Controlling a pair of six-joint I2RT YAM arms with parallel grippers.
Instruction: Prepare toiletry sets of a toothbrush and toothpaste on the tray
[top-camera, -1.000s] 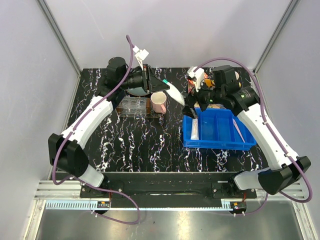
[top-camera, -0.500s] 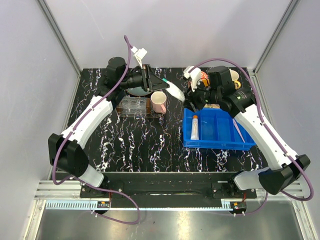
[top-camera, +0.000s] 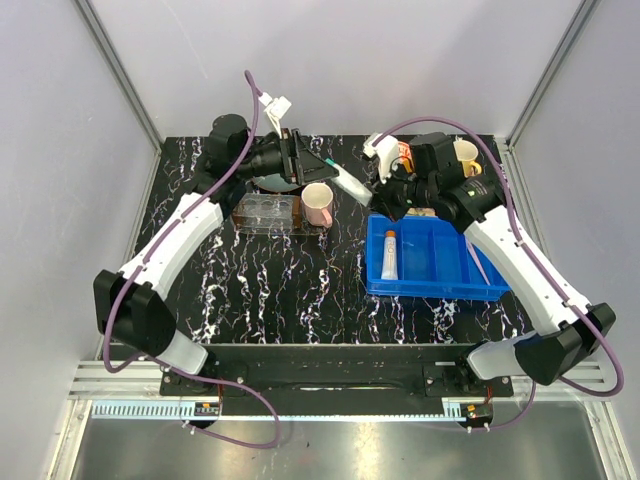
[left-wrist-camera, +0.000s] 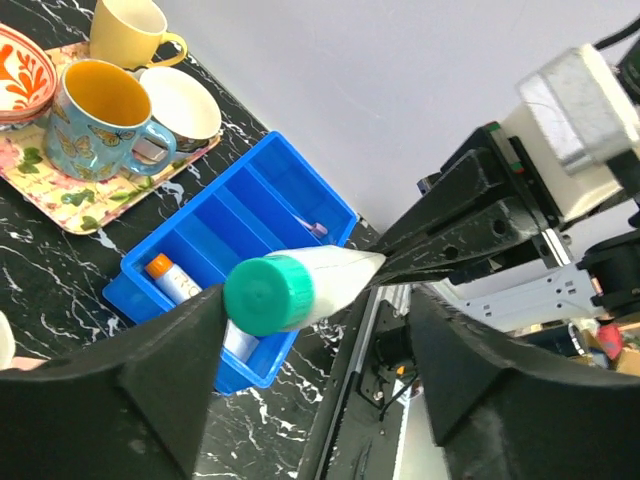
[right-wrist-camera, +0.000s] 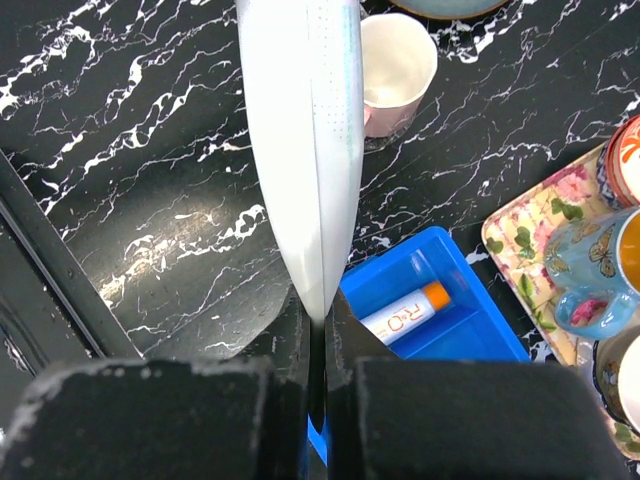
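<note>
Newly shut, the right gripper (right-wrist-camera: 316, 325) pinches the teal-capped toothpaste (right-wrist-camera: 300, 150) by its tail, clear only from its wrist; the left gripper (left-wrist-camera: 318, 305) gapes around the cap (left-wrist-camera: 268, 294).

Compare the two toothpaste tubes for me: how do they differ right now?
Cap: the held tube has a teal one, the loose tube an orange one.
Place: the held tube is in the air, pinched at its flat end by the right claw; the loose tube lies in the blue bin.
Print: faint teal on the held tube, orange lettering on the loose tube.
Both are small white tubes.
</note>
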